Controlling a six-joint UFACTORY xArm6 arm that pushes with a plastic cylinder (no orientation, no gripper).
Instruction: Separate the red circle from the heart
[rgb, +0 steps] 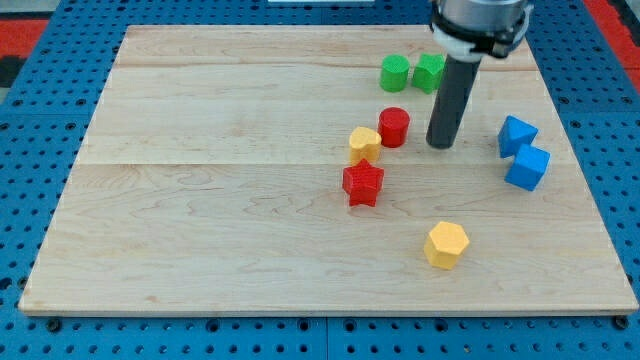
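Observation:
The red circle (394, 127) stands near the board's middle right. The yellow heart (364, 145) touches it at its lower left. My tip (441, 146) rests on the board just to the right of the red circle, a small gap apart. A red star (363, 184) lies right below the yellow heart.
A green circle (395, 73) and a green block (430, 72) sit at the view's top, behind my rod. Two blue blocks (517, 134) (527, 167) lie at the right edge. A yellow hexagon (446, 245) lies toward the bottom right. The wooden board (200, 200) sits on a blue pegboard.

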